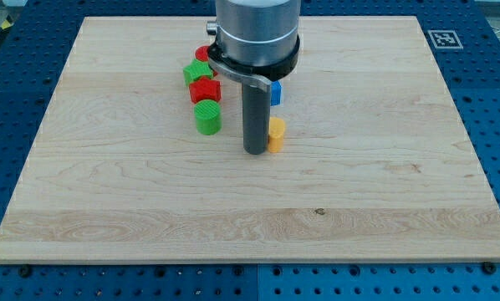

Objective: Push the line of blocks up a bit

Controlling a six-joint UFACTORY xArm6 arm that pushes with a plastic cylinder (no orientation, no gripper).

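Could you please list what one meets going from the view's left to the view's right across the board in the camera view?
Green block at the line's upper end → green cylinder → my tip → yellow block. The red and blue blocks overlap these, so I leave them out.

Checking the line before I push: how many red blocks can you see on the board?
2. One red block sits in the column between two green blocks; another red block peeks out at the column's top, beside the arm. The arm may hide more.
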